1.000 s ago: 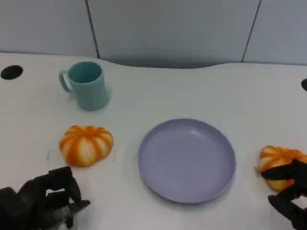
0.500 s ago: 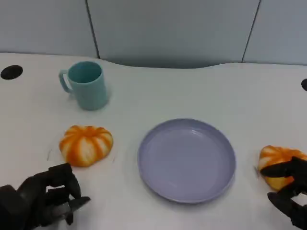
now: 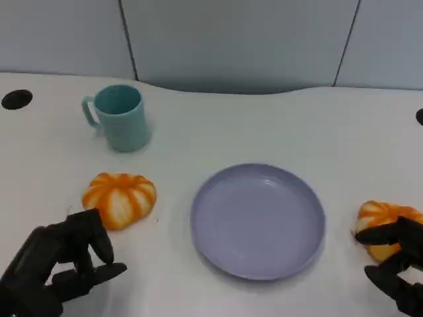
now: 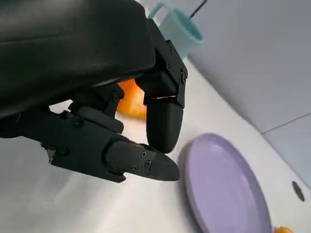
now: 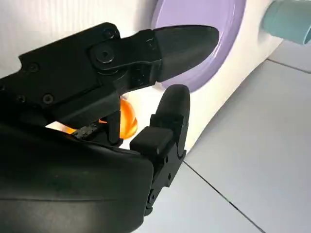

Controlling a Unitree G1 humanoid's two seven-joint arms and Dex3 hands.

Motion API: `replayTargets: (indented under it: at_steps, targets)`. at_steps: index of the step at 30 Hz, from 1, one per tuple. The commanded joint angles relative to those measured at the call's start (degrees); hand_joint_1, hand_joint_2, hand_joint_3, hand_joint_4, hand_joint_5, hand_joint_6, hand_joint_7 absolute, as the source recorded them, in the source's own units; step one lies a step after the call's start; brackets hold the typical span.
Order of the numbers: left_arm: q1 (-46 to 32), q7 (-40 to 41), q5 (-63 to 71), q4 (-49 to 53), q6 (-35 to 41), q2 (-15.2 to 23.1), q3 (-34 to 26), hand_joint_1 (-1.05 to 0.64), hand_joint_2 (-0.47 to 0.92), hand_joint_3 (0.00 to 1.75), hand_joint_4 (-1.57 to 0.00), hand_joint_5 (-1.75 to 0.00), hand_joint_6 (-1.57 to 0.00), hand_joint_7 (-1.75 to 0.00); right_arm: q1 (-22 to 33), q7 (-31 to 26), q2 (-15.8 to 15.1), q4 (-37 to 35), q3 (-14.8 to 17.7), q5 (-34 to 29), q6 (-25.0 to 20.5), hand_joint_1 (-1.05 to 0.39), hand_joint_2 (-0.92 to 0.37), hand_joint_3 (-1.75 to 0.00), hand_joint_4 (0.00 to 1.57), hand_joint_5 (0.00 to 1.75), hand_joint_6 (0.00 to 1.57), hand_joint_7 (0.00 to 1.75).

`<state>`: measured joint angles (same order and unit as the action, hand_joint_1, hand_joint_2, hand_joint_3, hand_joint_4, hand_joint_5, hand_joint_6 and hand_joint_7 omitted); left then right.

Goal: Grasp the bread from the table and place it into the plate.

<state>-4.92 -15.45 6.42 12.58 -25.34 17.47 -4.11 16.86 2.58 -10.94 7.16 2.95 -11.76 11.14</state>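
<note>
An orange, pumpkin-shaped bread (image 3: 119, 199) lies on the white table left of the purple plate (image 3: 258, 221). A second bread (image 3: 382, 219) lies right of the plate. My left hand (image 3: 61, 263) hovers just in front of the left bread with fingers closed, holding nothing. In the left wrist view that bread (image 4: 131, 99) shows behind the fingers (image 4: 163, 121), with the plate (image 4: 223, 189) beyond. My right hand (image 3: 400, 264) sits at the right bread's near side, fingers spread over it without closing. In the right wrist view the bread (image 5: 127, 119) peeks between the fingers (image 5: 170, 116).
A teal mug (image 3: 120, 117) stands at the back left, behind the left bread. Two dark round holes (image 3: 16, 99) mark the table near its left and right edges. A grey wall panel runs behind the table.
My left hand has risen and moved forward toward the left bread. The right hand has shifted slightly by the right bread. Breads, plate and mug have stayed put.
</note>
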Motion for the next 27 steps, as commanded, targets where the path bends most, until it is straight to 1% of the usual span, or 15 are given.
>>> replayTargets:
  at_steps: [1, 3, 6, 8, 9, 10, 12, 13, 14, 16, 18, 19, 21, 23, 27]
  targets:
    - [-0.9, 11.1, 24.0, -13.8, 4.4, 5.1, -0.6, -0.58, 0.92, 0.13, -0.82, -1.75, -0.67, -1.61, -0.5, -0.2, 0.6, 0.3, -0.7, 0.3, -0.7, -0.33, -0.92, -0.22, 0.58, 1.24, 0.63, 0.84]
    - [-0.5, 11.8, 31.1, -18.0, 6.9, 7.1, -0.5, -0.62, 0.92, 0.1, -0.71, -1.62, -0.63, -1.36, -0.6, -0.5, 1.0, 0.4, -1.1, -0.1, -1.0, -0.34, -0.92, -0.22, 0.58, 1.24, 0.62, 0.85]
    - [0.0, 10.5, 35.2, -21.3, 10.2, 8.4, 0.2, -0.66, 0.92, 0.09, -0.65, -1.54, -0.61, -1.18, -0.6, -0.8, 1.4, 0.7, -1.5, -0.5, -1.4, -0.35, -0.92, -0.22, 0.57, 1.25, 0.62, 0.86]
    - [0.8, 7.9, 38.0, -24.2, 13.3, 10.1, 1.0, -0.7, 0.92, 0.09, -0.57, -1.44, -0.63, -0.82, -0.6, -1.1, 1.5, 0.7, -1.8, -0.8, -1.1, -0.35, -0.92, -0.23, 0.58, 1.26, 0.62, 0.87]
    - [1.5, 5.5, 38.9, -25.8, 15.2, 10.9, 1.5, -0.72, 0.92, 0.09, -0.53, -1.38, -0.62, -0.72, -0.6, -1.1, 1.6, 0.7, -2.0, -0.7, -0.9, -0.34, -0.92, -0.23, 0.58, 1.26, 0.61, 0.87]
    - [2.0, 3.7, 39.6, -26.9, 16.5, 11.6, 2.0, -0.73, 0.92, 0.09, -0.51, -1.25, -0.62, -0.55, -0.6, -1.2, 1.7, 0.6, -2.1, -0.7, -0.8, -0.34, -0.92, -0.23, 0.58, 1.26, 0.61, 0.87]
    - [2.8, 1.2, 40.2, -28.3, 18.4, 12.6, 2.7, -0.74, 0.92, 0.1, -0.52, -0.97, -0.64, -0.27, -0.6, -1.4, 1.7, 0.4, -2.2, -0.7, -0.5, -0.33, -0.92, -0.23, 0.58, 1.27, 0.61, 0.89]
    - [3.5, 0.1, 41.2, -28.9, 19.0, 13.5, 3.3, -0.74, 0.92, 0.1, -0.52, -0.92, -0.64, -0.22, -0.7, -1.5, 1.6, 0.2, -2.4, -0.9, 0.0, -0.33, -0.92, -0.23, 0.58, 1.27, 0.61, 0.89]
    - [4.0, -0.7, 41.8, -29.4, 19.5, 14.1, 3.7, -0.76, 0.92, 0.1, -0.51, -0.77, -0.61, -0.12, -0.7, -1.6, 1.4, 0.1, -2.4, -1.1, 0.4, -0.33, -0.92, -0.24, 0.58, 1.28, 0.6, 0.9]
    - [5.0, -2.6, 42.9, -30.3, 20.6, 15.2, 4.4, -0.78, 0.92, 0.1, -0.51, -0.68, -0.59, -0.07, -0.7, -1.7, 1.5, 0.2, -2.5, -1.2, 0.4, -0.33, -0.92, -0.24, 0.59, 1.29, 0.6, 0.91]
    - [6.7, -5.4, 43.2, -31.1, 21.1, 16.7, 5.2, -0.79, 0.92, 0.07, -0.45, -0.53, -0.5, -0.02, -0.7, -2.0, 1.8, 0.5, -2.6, -1.7, -0.1, -0.35, -0.92, -0.24, 0.59, 1.29, 0.6, 0.92]
    - [7.7, -6.5, 43.0, -31.1, 21.1, 17.4, 5.6, -0.8, 0.92, 0.06, -0.44, -0.5, -0.49, -0.01, -0.7, -2.0, 1.9, 0.9, -2.7, -1.7, -0.7, -0.35, -0.92, -0.24, 0.59, 1.29, 0.6, 0.92]
    - [9.3, -8.3, 42.8, -30.8, 20.8, 18.7, 6.5, -0.81, 0.9, 0.03, -0.38, -0.46, -0.4, 0.0, -0.7, -1.9, 2.2, 1.2, -2.8, -1.4, -1.2, -0.35, -0.92, -0.25, 0.59, 1.29, 0.59, 0.92]
    - [11.2, -11.8, 42.5, -30.6, 21.3, 20.1, 7.6, -0.81, 0.89, 0.02, -0.33, -0.44, -0.35, 0.0, -0.7, -2.1, 2.2, 1.2, -3.0, -1.8, -1.2, -0.35, -0.92, -0.25, 0.59, 1.29, 0.59, 0.93]
    - [13.9, -14.7, 42.0, -29.6, 21.9, 20.8, 9.1, -0.8, 0.83, 0.0, -0.29, -0.43, -0.34, -0.01, -0.7, -2.2, 2.1, 1.3, -3.1, -2.1, -1.1, -0.34, -0.92, -0.26, 0.59, 1.29, 0.59, 0.94]
